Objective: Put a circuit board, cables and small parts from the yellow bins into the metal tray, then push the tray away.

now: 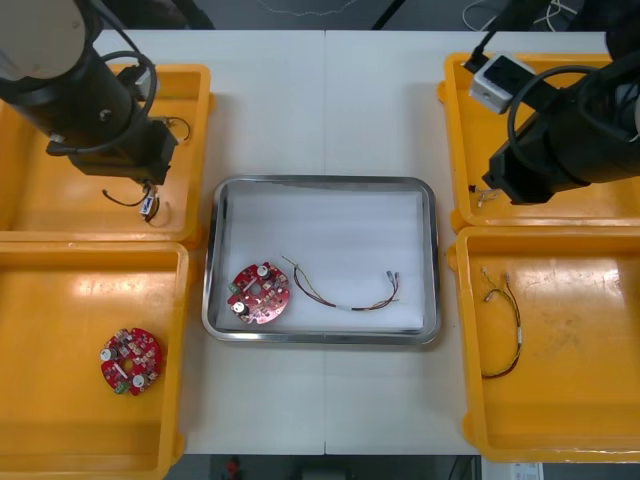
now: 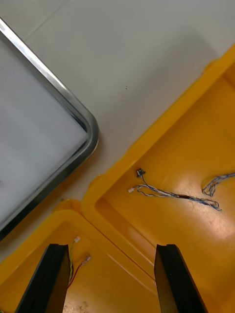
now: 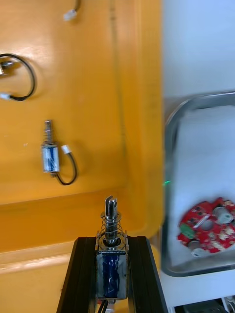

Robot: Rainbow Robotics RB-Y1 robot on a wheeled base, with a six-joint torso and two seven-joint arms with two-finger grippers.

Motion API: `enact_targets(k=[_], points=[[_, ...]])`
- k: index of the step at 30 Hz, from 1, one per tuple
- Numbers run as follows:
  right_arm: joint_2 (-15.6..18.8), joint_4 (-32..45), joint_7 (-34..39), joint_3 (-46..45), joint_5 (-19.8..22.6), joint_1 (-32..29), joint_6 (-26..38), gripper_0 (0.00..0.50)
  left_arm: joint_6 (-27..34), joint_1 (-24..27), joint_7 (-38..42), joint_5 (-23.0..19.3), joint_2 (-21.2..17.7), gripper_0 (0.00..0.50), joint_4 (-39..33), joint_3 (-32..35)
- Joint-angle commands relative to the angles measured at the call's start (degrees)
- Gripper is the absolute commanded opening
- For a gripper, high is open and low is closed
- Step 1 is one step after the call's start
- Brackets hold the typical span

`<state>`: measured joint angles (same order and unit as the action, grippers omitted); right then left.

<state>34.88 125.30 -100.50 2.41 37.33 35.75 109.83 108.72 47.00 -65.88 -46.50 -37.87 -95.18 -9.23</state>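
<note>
My left gripper [image 3: 111, 274] is shut on a small metal part [image 3: 111, 242] with a spring and a blue body, held above the far left yellow bin [image 1: 190, 110] near the wall next to the tray. The metal tray [image 1: 320, 184] in the middle holds a round red circuit board [image 1: 260, 293] and a red and yellow cable [image 1: 345, 291]. My right gripper [image 2: 112, 279] is open and hangs over the far right yellow bin near the wall next to the tray. Past its fingers a twisted blue and white cable [image 2: 176, 194] lies in the far right bin [image 2: 196, 146].
A second small metal part [image 3: 50, 156] and a black cable [image 3: 22, 80] lie in the far left bin. The near left bin [image 1: 60, 300] holds another circuit board [image 1: 130, 360]. In the near right bin [image 1: 600, 400] lies a cable [image 1: 505, 335].
</note>
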Motion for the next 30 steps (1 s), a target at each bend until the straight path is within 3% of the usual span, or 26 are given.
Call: enact_targets(k=[1,8,15,24,25,27,28,29,30], points=[[3.1,1.7,3.4,-6.3,-0.9,-2.9,0.2,0.5,0.1,5.5,5.4,0.2,4.6,0.0,-1.9,-4.0],[4.2,1.3,10.9,-8.0,-2.5,-4.1,0.2,0.5,-5.4,6.2,6.2,1.3,6.8,0.001,0.9,-10.9],[4.2,-3.5,17.1,-9.5,-3.8,-4.0,0.2,0.5,-15.5,6.5,5.8,2.5,7.9,0.002,9.0,-18.8],[4.3,-9.6,18.7,-12.1,-5.8,-3.3,0.2,0.5,-21.2,7.7,6.2,2.5,9.0,0.006,14.2,-24.9],[4.2,-10.1,18.9,-12.3,-6.4,-3.3,0.2,0.5,-21.3,7.7,6.3,2.5,9.1,0.028,14.2,-25.3],[4.2,-10.9,19.0,-12.7,-7.5,-3.3,0.2,0.5,-21.4,7.7,6.6,2.3,9.1,0.185,14.2,-25.5],[4.3,-11.6,19.3,-12.7,-8.1,-3.3,0.2,0.5,-21.4,7.7,6.7,2.1,9.2,0.33,14.2,-25.5],[4.3,-12.3,19.5,-12.7,-8.7,-3.3,0.2,0.5,-21.4,7.7,6.8,2.1,9.3,0.437,14.2,-25.5],[4.2,-12.8,19.7,-12.7,-9.3,-3.3,0.2,0.5,-21.4,7.7,6.9,2.1,9.3,0.5,14.2,-25.5]])
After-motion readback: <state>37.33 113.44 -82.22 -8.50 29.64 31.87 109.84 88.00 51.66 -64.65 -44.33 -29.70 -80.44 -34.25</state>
